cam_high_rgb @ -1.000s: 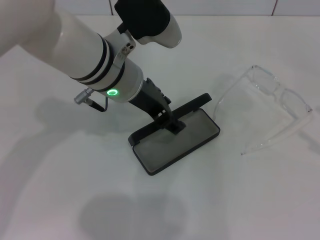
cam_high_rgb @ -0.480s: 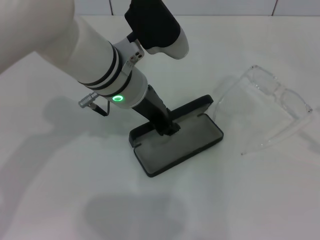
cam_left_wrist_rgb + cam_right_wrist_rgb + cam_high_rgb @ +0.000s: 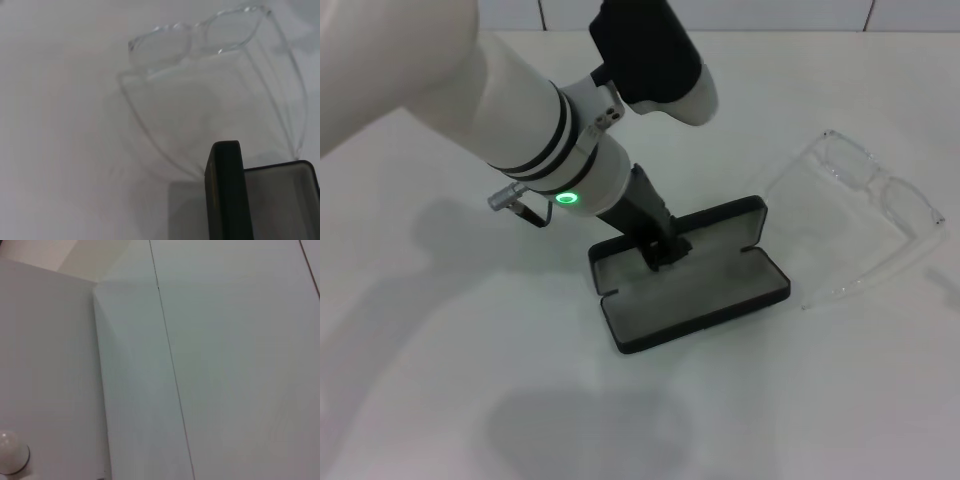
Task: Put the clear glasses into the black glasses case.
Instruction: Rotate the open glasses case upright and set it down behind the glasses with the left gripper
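Note:
The black glasses case [image 3: 705,300] lies open on the white table, its grey lining facing up. My left gripper [image 3: 663,254] reaches down from the upper left and is shut on the rear edge of the case's lid. To the right of the case, one temple reaching right up to it, the clear glasses [image 3: 880,190] rest on the table with their temples unfolded and pointing toward the front. In the left wrist view the black lid edge [image 3: 226,195] stands close up, with the clear glasses [image 3: 200,37] beyond it. The right gripper is out of view.
The white table [image 3: 470,400] stretches bare to the left and front of the case. A tiled wall edge [image 3: 770,15] runs along the back. The right wrist view shows only white panels [image 3: 225,365].
The left gripper moved slightly right, shifting the case a little. The lid, nearly upright a second ago, now lies opened out flatter, and the case sits closer to the glasses.

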You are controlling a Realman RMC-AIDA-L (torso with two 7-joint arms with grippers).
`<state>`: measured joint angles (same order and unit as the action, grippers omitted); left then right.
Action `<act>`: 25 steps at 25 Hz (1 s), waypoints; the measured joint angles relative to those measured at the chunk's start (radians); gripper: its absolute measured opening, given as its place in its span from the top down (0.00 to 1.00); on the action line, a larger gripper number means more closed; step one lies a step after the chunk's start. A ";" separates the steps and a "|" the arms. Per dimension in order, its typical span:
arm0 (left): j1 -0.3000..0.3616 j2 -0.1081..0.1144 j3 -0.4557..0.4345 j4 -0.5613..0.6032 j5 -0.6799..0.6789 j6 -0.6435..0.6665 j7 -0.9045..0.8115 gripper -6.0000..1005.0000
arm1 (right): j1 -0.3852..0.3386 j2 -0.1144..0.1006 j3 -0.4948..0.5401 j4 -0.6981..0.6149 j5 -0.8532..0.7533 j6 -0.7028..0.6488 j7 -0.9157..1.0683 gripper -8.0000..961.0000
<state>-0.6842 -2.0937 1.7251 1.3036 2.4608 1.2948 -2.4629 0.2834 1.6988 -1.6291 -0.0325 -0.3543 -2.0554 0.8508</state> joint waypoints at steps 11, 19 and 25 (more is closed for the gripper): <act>0.089 0.000 0.087 0.165 0.001 -0.036 0.169 0.80 | -0.039 0.008 0.018 0.002 0.039 -0.031 -0.031 0.09; 0.090 0.000 0.126 0.131 0.009 -0.086 0.236 0.80 | -0.061 0.009 0.038 0.003 0.042 -0.071 -0.036 0.09; 0.075 -0.001 0.178 0.070 0.010 -0.176 0.249 0.80 | -0.063 0.011 0.038 0.003 0.042 -0.081 -0.044 0.09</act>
<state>-0.6094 -2.0948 1.9029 1.3733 2.4704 1.1185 -2.2136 0.2208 1.7099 -1.5907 -0.0291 -0.3125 -2.1363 0.8066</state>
